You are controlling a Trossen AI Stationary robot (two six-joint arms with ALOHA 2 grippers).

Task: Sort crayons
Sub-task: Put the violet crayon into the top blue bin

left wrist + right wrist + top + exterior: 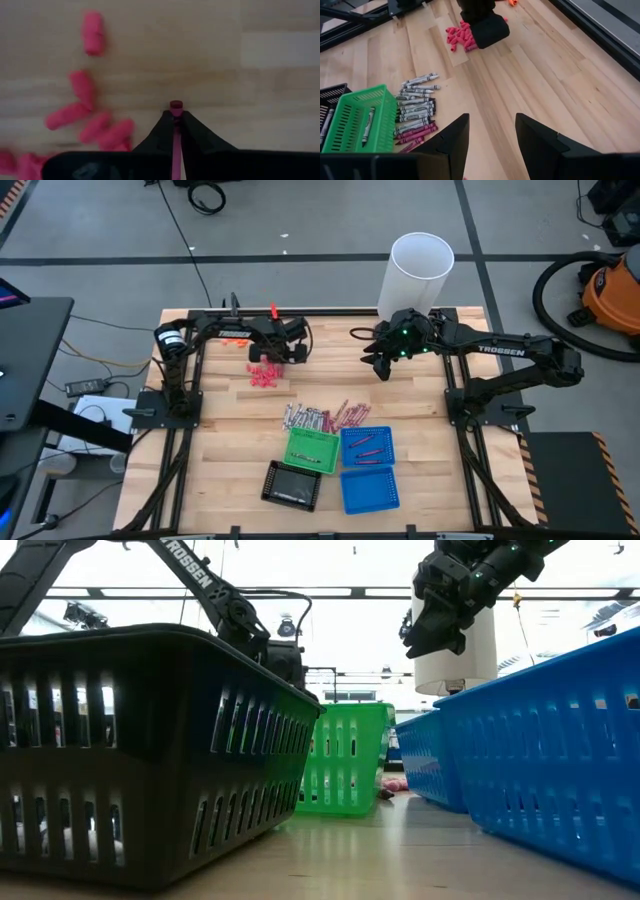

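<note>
The left claw [270, 356] sits in the upper left part of the bench [420, 395] in the high view, right above the cluster of coral-pink bits [264, 374]. In the left wrist view its fingers [160, 132] are pressed together on a thin dark red crayon [175, 125], whose round end pokes out just past the fingertips, with pink bits lying on the wood just beside it.

The right claw [385, 360] hangs over the upper middle of the bench, just in front of the white cylinder [417, 275]. The right wrist view shows its fingers [454, 137] spread, with nothing between them.

The pile of crayons [325, 418] lies at the centre of the bench, grey-silver ones toward the picture's left and maroon ones toward the right, just above the trays. The green tray [312, 448] holds one grey crayon. The upper blue tray [368, 445] holds a few red ones. The lower blue tray [368, 489] and the black tray [292, 484] sit along the lower edge. A few tiny orange bits [236, 341] lie near the left arm at the upper left.
</note>
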